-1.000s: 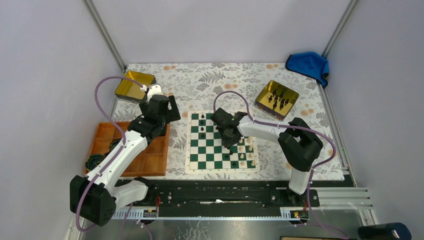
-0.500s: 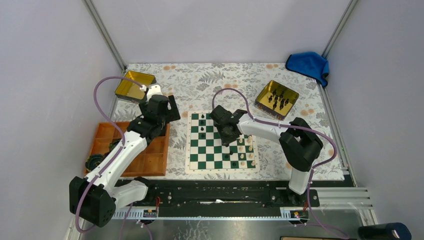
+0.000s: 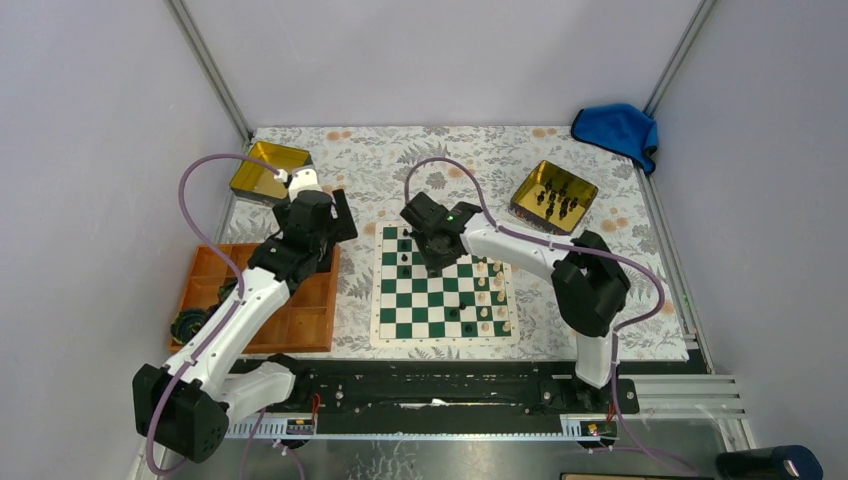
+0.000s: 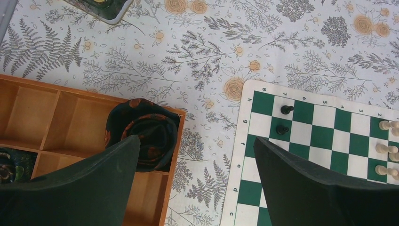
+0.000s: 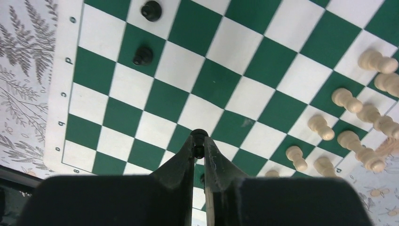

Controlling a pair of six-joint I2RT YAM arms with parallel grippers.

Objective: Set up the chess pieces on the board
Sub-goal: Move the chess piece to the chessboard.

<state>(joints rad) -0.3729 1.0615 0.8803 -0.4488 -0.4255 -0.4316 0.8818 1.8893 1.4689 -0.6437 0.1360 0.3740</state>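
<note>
The green and white board [image 3: 420,300] lies mid-table. A few black chess pieces [image 3: 403,257] stand along its far left files; two show in the right wrist view [image 5: 142,55] and the left wrist view [image 4: 282,129]. More black pieces lie in a gold tin [image 3: 553,197] at the back right. My right gripper [image 3: 432,250] hovers over the board, slightly left of and behind its middle, shut on a small black chess piece [image 5: 199,136]. My left gripper [image 3: 320,215] is open and empty, with its jaws wide [image 4: 195,140] over the tablecloth between tray and board.
Cream pieces [image 3: 490,300] stand on the board's right side [image 5: 346,101]. An orange compartmented tray [image 3: 300,320] lies at left, with a dark rolled cloth [image 4: 143,134] in one corner. A second gold tin [image 3: 270,170] is back left. A blue cloth [image 3: 615,128] is back right.
My right gripper has moved from the board's middle toward its far left, still holding the black piece. My left arm has shifted only slightly.
</note>
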